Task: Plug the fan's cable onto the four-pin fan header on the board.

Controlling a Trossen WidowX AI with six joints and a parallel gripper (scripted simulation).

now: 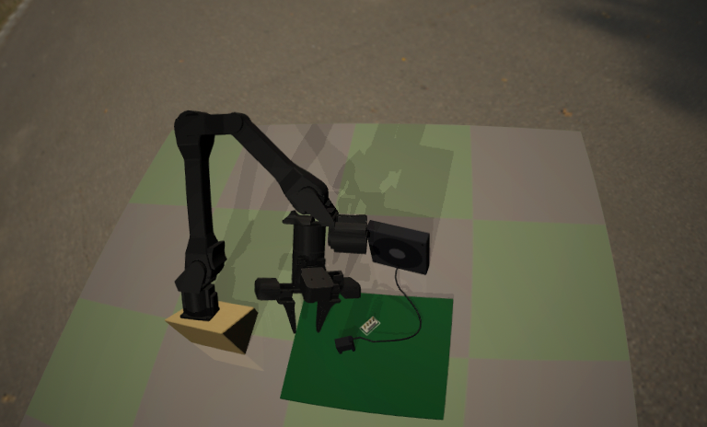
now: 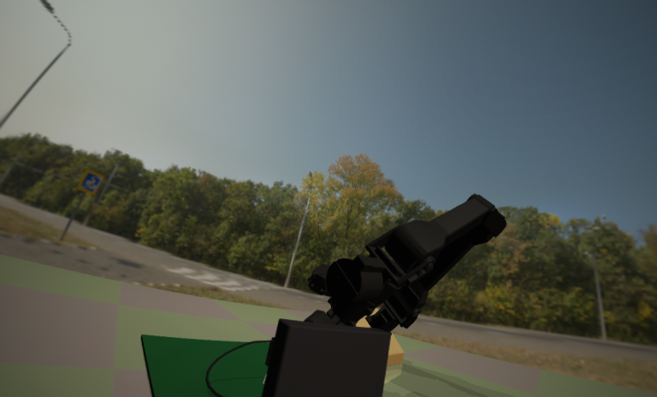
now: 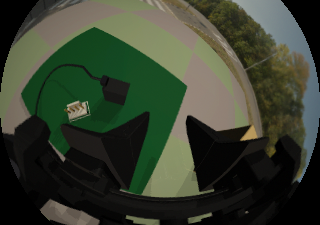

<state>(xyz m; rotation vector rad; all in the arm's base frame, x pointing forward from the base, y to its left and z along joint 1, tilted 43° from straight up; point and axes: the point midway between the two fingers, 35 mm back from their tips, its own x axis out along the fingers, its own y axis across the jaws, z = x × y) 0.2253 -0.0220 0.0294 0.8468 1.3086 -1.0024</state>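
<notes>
The black plug (image 1: 344, 344) (image 3: 115, 90) at the cable's end is at the green board (image 1: 386, 381) (image 3: 150, 80), beside the header and off its pins. The white four-pin header (image 1: 370, 325) (image 3: 77, 111) stands on the board with its pins bare. The black cable (image 1: 419, 318) (image 2: 207, 371) (image 3: 47, 80) curves from the plug to the fan (image 1: 397, 248) (image 2: 334, 361). My gripper (image 1: 307, 330) (image 3: 168, 117) is open with nothing between its fingers. It is above the board's left edge in the top view, to the left of the plug and the header. The fan hides the header and plug in the exterior view.
The fan stands upright behind the board, close to the arm's wrist part in the top view. A tan wedge-shaped block (image 1: 214, 318) (image 2: 395, 352) (image 3: 248, 133) is under the arm's base, left of the board. The checkered surface (image 1: 542, 292) lies around the board.
</notes>
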